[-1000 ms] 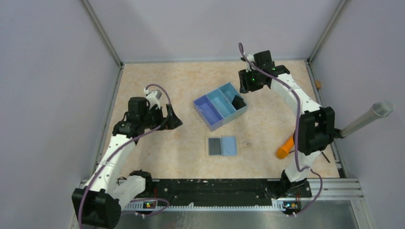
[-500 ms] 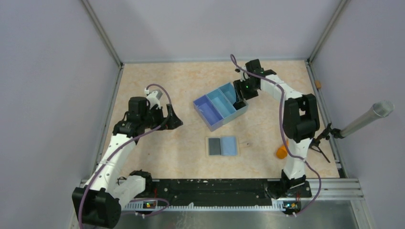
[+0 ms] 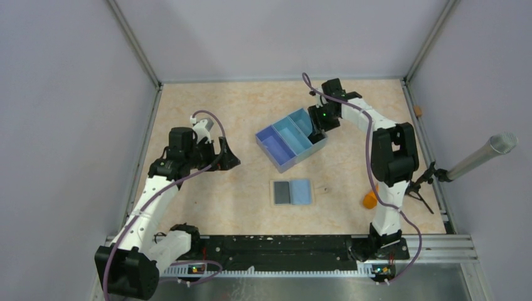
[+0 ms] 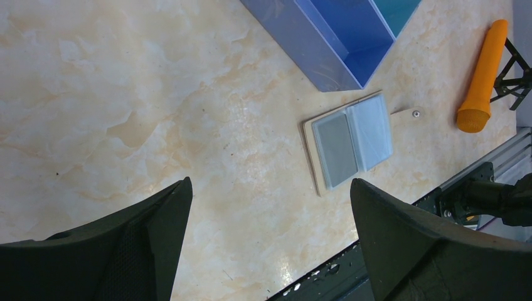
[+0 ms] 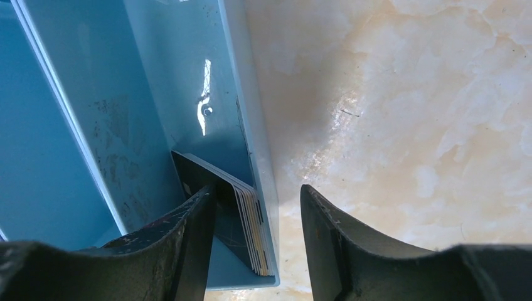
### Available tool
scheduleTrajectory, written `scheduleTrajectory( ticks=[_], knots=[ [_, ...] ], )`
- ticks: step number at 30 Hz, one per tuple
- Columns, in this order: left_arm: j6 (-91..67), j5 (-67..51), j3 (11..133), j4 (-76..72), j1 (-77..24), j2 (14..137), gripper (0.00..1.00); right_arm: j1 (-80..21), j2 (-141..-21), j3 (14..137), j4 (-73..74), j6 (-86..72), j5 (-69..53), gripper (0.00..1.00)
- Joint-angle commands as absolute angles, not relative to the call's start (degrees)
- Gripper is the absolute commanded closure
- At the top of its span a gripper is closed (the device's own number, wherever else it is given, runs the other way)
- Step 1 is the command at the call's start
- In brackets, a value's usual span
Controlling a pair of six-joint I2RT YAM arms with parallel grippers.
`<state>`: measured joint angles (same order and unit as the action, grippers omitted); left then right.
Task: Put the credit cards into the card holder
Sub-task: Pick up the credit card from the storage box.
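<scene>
Credit cards (image 5: pixel 251 232) lean in the tray (image 5: pixel 182 75); our open right gripper (image 5: pixel 257 188) has just reached them, pickup next; left gripper (image 4: pixel 270 182) open.

White arms (image 3: pixel 145 202), black joints (image 3: pixel 392 157), purple cables (image 3: pixel 207 113)

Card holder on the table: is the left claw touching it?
Apart. The top view shows bare table between the left gripper and the card holder.

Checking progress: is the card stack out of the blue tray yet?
No, the card stack leans against the wall inside the blue tray.
</scene>
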<state>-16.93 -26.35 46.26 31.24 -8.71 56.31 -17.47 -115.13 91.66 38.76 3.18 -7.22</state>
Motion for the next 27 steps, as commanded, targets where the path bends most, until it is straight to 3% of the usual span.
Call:
scheduleTrajectory(
  ticks=[1, 18, 27],
  knots=[
    [-16.08, -27.41, 46.23, 29.27, -8.53, 56.03, 0.01, -16.96, -113.09, 93.95, 40.43, 3.69, -3.44, 0.51],
    [-16.25, -28.45, 46.11, 29.18, -8.53, 56.49, 0.01, -16.91, -110.87, 97.45, 42.54, 3.95, -4.20, 0.61],
    [-16.39, -29.09, 46.09, 29.09, -8.53, 56.66, 0.01, -16.95, -110.33, 98.68, 43.05, 4.30, -6.18, 0.79]
  ],
)
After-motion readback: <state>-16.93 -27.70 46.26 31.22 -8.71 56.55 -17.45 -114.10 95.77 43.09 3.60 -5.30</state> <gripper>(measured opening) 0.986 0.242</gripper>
